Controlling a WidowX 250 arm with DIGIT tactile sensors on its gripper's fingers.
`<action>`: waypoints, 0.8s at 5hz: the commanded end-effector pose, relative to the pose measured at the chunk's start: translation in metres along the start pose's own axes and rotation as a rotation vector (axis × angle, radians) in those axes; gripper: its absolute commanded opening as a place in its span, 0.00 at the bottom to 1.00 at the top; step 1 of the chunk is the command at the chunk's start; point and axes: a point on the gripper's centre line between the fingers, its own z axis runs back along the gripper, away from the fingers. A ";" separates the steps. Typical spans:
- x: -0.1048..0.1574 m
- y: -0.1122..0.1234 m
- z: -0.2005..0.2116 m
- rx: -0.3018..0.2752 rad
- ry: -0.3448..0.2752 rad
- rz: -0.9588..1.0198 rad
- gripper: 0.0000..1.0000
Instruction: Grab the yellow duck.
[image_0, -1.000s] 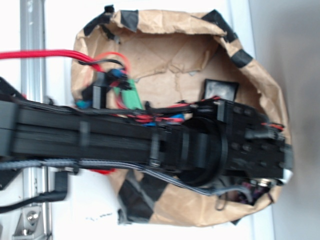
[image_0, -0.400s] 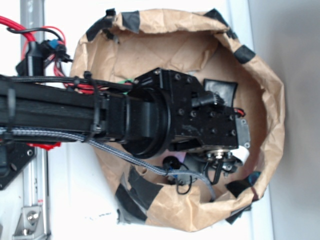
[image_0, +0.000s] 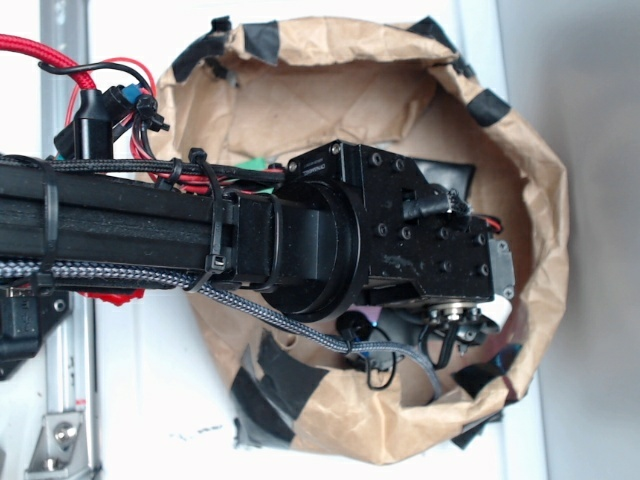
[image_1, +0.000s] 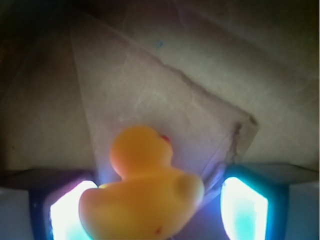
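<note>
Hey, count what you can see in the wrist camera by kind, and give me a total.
Yellow duck: 1
Glowing fingers of the hand, one on each side of the duck: 2
Brown paper lining: 1
Total: 4

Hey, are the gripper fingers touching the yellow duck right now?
Cannot tell. In the wrist view the yellow duck sits between the two glowing fingers, its left side overlapping one, but glare hides any contact or gap. The exterior view hides the duck.

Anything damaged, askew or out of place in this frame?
The brown paper lining is crumpled and torn, patched with black tape. In the wrist view the yellow duck sits upright between the gripper fingers. Nothing has spilled.
</note>
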 end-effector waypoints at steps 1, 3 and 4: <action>0.012 -0.020 -0.006 -0.019 -0.019 -0.024 0.00; 0.008 -0.018 -0.001 -0.050 -0.057 -0.009 0.00; 0.001 -0.014 0.049 0.088 -0.166 0.141 0.00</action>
